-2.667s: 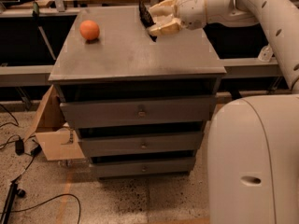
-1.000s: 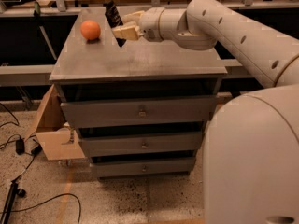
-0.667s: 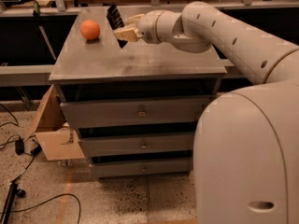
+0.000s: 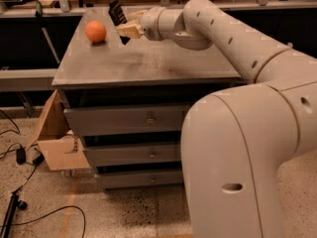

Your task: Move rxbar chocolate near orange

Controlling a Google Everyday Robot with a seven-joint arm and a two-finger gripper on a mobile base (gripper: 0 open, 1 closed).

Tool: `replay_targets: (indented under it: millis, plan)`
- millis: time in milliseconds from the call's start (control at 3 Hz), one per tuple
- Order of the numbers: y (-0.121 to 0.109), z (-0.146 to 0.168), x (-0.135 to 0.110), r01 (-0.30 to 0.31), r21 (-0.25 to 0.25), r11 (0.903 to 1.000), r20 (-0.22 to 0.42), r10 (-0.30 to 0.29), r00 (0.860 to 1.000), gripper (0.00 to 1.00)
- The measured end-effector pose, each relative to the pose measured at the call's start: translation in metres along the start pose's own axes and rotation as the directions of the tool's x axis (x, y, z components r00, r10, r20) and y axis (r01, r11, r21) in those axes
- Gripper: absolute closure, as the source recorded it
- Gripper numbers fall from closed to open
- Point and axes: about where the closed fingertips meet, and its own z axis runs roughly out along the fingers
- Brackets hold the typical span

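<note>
The orange (image 4: 95,31) sits on the far left part of the grey cabinet top (image 4: 148,63). My gripper (image 4: 128,27) is just to the right of the orange, above the far part of the top. It is shut on the rxbar chocolate (image 4: 118,14), a dark slim bar held tilted on end, its upper end sticking up past the fingers and its lower end close to the surface. The bar is a short gap to the right of the orange and does not touch it.
The cabinet has three drawers (image 4: 148,118) below the top. My white arm (image 4: 233,38) reaches over the right side of the top. An open cardboard box (image 4: 57,143) and cables (image 4: 29,217) lie on the floor at the left.
My gripper has carried the bar from the far middle of the cabinet top leftward to just beside the orange. The orange has not moved.
</note>
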Motion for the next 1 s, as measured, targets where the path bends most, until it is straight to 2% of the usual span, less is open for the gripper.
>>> replay_targets:
  millis: [667,1000]
  plan:
    - [0.0,0.042,0.012,0.01,-0.046,0.9989,-0.019,-0.011,1.0,1.0]
    - [0.0,0.058,0.013,0.01,-0.066,0.9978,-0.021,-0.012,1.0,0.82]
